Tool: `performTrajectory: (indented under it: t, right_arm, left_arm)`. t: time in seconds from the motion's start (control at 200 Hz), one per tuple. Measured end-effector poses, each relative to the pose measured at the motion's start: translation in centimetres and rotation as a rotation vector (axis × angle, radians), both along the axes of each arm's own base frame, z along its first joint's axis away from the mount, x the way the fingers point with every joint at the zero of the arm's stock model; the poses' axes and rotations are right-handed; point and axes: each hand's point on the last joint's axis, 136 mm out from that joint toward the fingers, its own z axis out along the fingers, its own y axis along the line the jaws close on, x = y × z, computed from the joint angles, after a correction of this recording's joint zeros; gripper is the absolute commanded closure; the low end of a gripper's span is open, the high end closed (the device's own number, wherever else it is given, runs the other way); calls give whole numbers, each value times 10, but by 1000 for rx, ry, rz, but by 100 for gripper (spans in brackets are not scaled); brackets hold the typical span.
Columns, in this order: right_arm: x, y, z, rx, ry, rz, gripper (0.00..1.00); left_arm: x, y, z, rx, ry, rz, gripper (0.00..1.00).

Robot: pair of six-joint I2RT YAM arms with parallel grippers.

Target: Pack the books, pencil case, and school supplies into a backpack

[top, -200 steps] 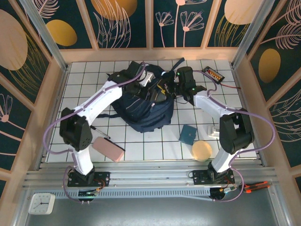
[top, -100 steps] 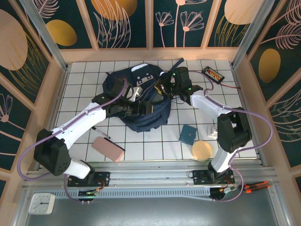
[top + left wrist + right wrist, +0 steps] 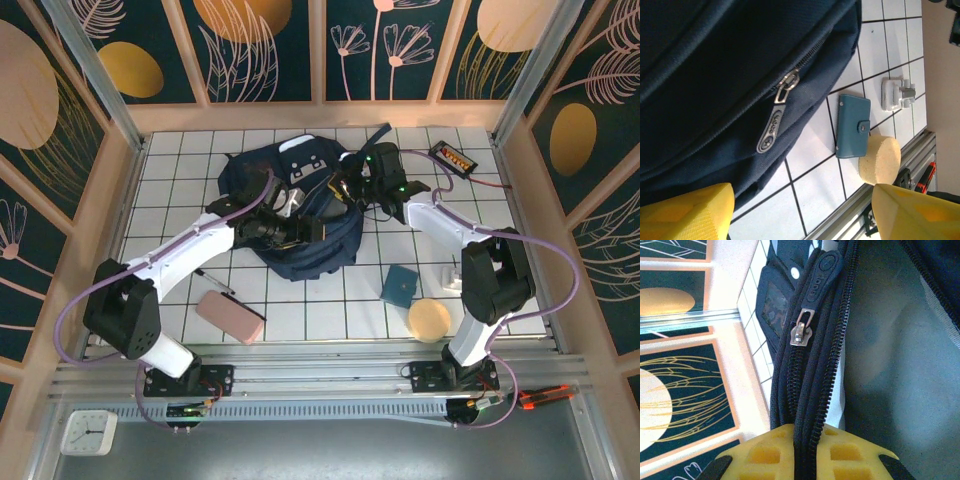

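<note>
pencil case (image 3: 230, 317): pink, flat on the tiles by the left arm's base, well apart from the backpack; not yet packed
pen (image 3: 215, 280): just beyond the pencil case, flat on the tiles; also outside the backpack
pad (image 3: 400, 285): teal, on the tiles near the right arm; a tan disc (image 3: 430, 320) lies just nearer than it
left gripper (image 3: 802, 200): fingers (image 3: 685, 212) wide apart, nothing between them; it hangs over the near side of the backpack, with a closed pocket's zip pull (image 3: 776, 120) ahead of it
backpack (image 3: 300, 258): navy, slumped mid-table between the two grippers
right gripper (image 3: 807, 445): pads pinched together on the backpack's zip edge on its far side, seemingly holding the mouth up
black device (image 3: 452, 157): far right corner, well apart from the rest
risk, zip edge: the pads hold a narrow band of zip tape; a sideways tug could slip it free, and the mouth would likely fall shut before anything goes in
risk, left gripper: the cloth looks limp; a push from the open fingers may drag the backpack and pull against the right gripper instead of widening the mouth
risk, pen: thin and flat on the tile, so probably hard to pinch cleanly
contents, backpack: grey lining (image 3: 890, 365) shows past the open zip; what lies inside cannot be told, nor whether the books are in there
</note>
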Motion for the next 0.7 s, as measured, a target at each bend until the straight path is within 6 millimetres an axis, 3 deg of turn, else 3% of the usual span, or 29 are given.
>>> performTrajectory:
  t: [0.515, 0.701]
  right_arm:
    - [-6, 8, -1, -4, 2, 12, 93]
    - [-6, 8, -1, -5, 2, 13, 94]
  left_arm:
    - [13, -8, -18, -17, 35, 20, 35]
    - [16, -6, -21, -16, 44, 35, 44]
